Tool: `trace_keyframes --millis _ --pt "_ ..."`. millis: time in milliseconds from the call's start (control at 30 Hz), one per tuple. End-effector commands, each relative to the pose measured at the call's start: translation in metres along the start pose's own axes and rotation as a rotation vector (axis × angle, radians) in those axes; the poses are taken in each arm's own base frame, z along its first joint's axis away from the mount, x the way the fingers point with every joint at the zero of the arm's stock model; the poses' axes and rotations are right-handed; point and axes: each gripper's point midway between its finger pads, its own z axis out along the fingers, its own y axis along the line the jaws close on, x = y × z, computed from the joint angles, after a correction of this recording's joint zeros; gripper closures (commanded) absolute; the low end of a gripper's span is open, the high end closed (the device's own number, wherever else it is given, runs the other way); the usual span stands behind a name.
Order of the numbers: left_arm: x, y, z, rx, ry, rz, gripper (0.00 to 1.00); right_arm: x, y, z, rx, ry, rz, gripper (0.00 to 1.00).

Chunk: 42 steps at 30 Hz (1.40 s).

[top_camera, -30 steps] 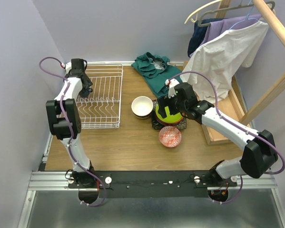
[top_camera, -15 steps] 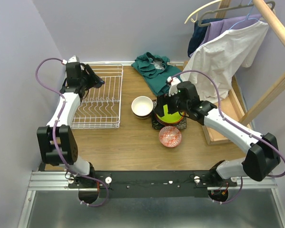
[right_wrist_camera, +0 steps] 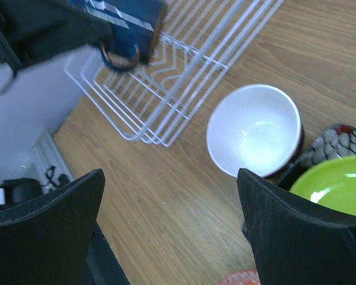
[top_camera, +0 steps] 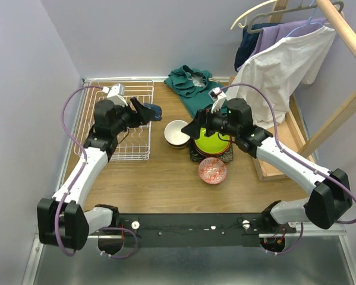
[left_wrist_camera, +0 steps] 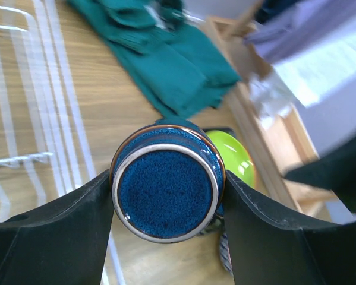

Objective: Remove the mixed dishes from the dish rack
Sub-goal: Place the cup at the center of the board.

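Note:
My left gripper (top_camera: 147,111) is shut on the dark-blue mug (top_camera: 153,111) and holds it in the air over the right edge of the white wire dish rack (top_camera: 123,127). In the left wrist view the mug's base (left_wrist_camera: 167,183) fills the gap between both fingers. My right gripper (top_camera: 195,126) is open and empty above the table, beside the white-inside bowl (top_camera: 178,132). A lime-green plate (top_camera: 212,142) lies on the black square plate (top_camera: 197,155). A red-patterned bowl (top_camera: 213,170) sits in front of them. The right wrist view shows the bowl (right_wrist_camera: 255,136), the rack (right_wrist_camera: 166,77) and the held mug (right_wrist_camera: 121,24).
A teal cloth (top_camera: 192,86) lies at the back of the table. A long wooden tray (top_camera: 267,163) and a rail of hanging clothes (top_camera: 279,65) stand at the right. The rack holds no dishes that I can see.
My left arm has swung from the rack's far left side to its right edge, carrying the mug. My right gripper has moved left off the plate stack toward the bowl.

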Motion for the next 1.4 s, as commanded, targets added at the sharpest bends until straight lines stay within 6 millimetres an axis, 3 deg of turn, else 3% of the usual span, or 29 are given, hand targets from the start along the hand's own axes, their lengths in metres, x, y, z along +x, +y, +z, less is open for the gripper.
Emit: trace_keyframes --millis 0,33,200,367,667,867,1133,1233,1367 --pt "-0.006 -0.063 -0.022 0.249 -0.099 0.044 0.64 -0.021 0.034 0.008 -0.187 -0.074 0.039 0.01" --pt "0.003 -0.067 -0.023 0.269 -0.09 0.047 0.63 -0.024 0.038 0.008 -0.207 -0.08 0.059 0.01" --pt "0.012 -0.087 -0.041 0.354 -0.122 0.034 0.63 -0.034 0.057 0.008 -0.332 -0.115 0.079 0.01" --pt "0.016 -0.102 -0.059 0.427 -0.166 0.0 0.63 -0.024 0.06 0.012 -0.398 -0.105 0.141 0.02" --pt "0.027 -0.121 -0.076 0.51 -0.181 -0.035 0.62 -0.026 0.081 0.009 -0.575 -0.119 0.129 0.14" --pt "0.036 -0.12 -0.077 0.519 -0.175 -0.056 0.61 -0.024 0.093 0.007 -0.687 -0.099 0.131 0.35" --pt "0.049 -0.111 -0.075 0.492 -0.165 -0.063 0.56 -0.024 0.099 0.006 -0.74 -0.088 0.111 0.84" --pt "0.056 -0.098 -0.073 0.439 -0.16 -0.043 0.41 -0.023 0.098 0.006 -0.73 -0.08 0.095 0.97" --pt "0.057 -0.079 -0.075 0.335 -0.183 0.003 0.22 -0.019 0.094 0.005 -0.685 -0.064 0.054 0.99"
